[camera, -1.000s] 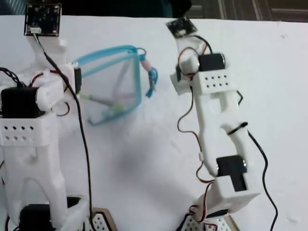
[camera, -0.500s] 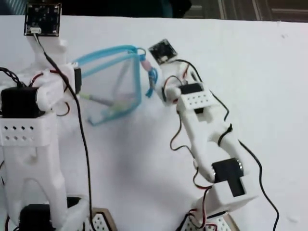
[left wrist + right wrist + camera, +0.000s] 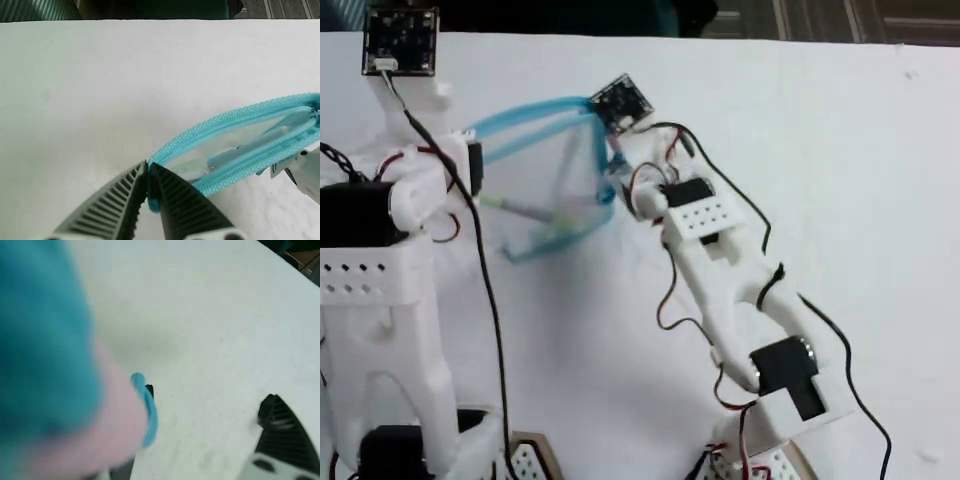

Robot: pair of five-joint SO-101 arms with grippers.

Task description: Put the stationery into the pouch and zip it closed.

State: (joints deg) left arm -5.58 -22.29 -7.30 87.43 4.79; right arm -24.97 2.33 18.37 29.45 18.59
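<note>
Blue zip pull (image 3: 145, 412) lies in front of right gripper's left jaw, jaws apart: close squarely on it while left gripper (image 3: 148, 169) clamps pouch (image 3: 235, 134) end.

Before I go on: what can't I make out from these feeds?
Zip pull: right wrist view, blurred, too close; high view, under the right arm's camera board.
Stationery in the pouch: high view, too small to count.
Pouch's far end: left wrist view, cut off by the edge.

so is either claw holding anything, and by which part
The left claw pinches the pouch by the end of its zipper edge. The right claw is open, holding nothing.
</note>
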